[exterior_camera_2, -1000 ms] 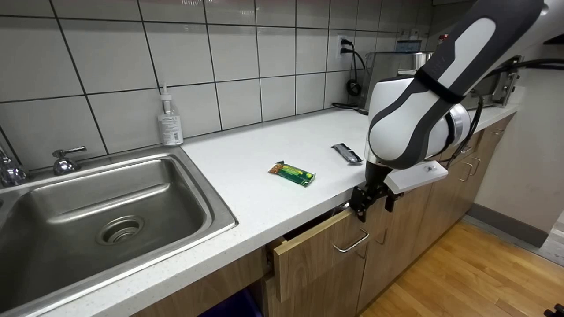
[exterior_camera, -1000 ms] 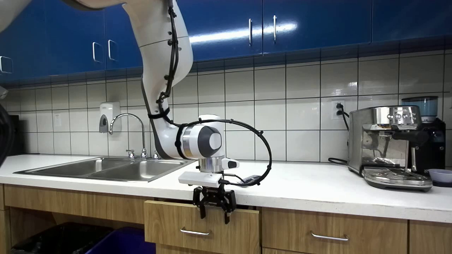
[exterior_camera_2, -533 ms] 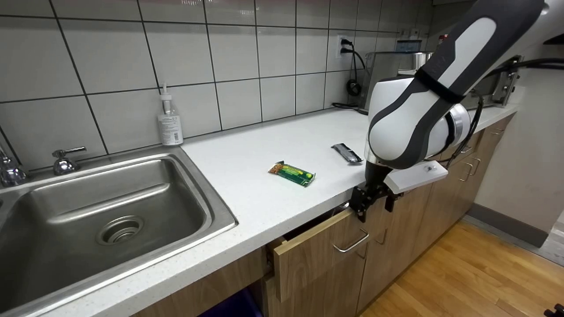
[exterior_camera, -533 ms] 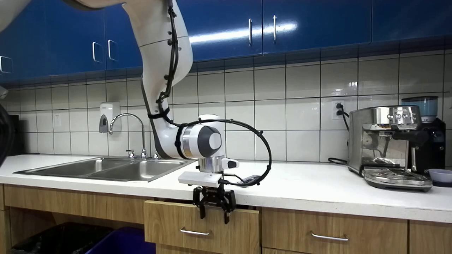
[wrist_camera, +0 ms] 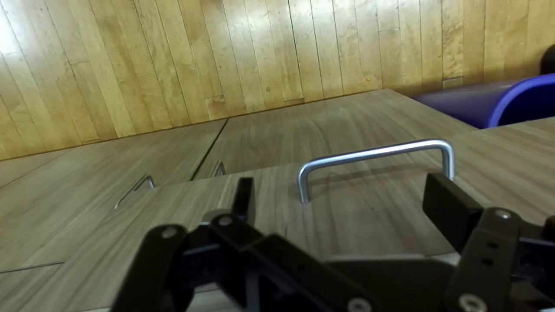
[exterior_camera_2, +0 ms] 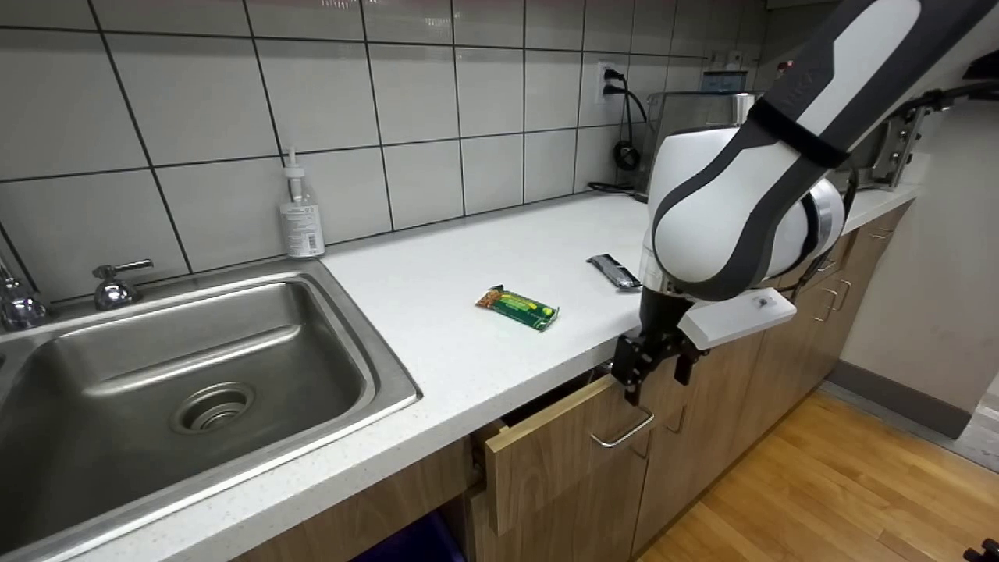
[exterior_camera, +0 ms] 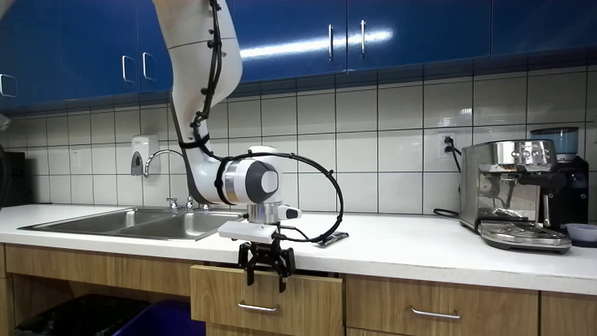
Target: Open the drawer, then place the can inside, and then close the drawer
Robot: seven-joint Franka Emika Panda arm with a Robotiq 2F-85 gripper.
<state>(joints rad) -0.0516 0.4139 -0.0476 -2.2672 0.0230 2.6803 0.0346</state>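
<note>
Wrist view: claw (wrist_camera: 346, 197) spread, fingers (wrist_camera: 448, 203) well apart, front of the drawer (wrist_camera: 368, 208) and its silver handle (wrist_camera: 373, 153) showing between and past them. Drawer's part-open, dark gap behind its front. Both exterior views put the claw at the drawer's top edge, overlapping its front, above the handle; can't tell if it's touching. Can't tell where the can is: a small shiny bit (exterior_camera_2: 607, 365) shows in the drawer's gap just beside the claw, too small to call. Worktop (exterior_camera_2: 468, 242) over the drawer carries a green snack bar (exterior_camera_2: 520, 308) and a silver packet (exterior_camera_2: 615, 272), near each other, both lying flat. Left of the drawer in both exterior views: sink (exterior_camera_2: 390, 375), plus a blue-purple bin (exterior_camera: 161, 319) lower down. Soap bottle (exterior_camera_2: 302, 222) upright, back left of the drawer. Right of it: coffee machine (exterior_camera: 508, 193) and a closed neighbouring drawer front (exterior_camera: 443, 301).
</note>
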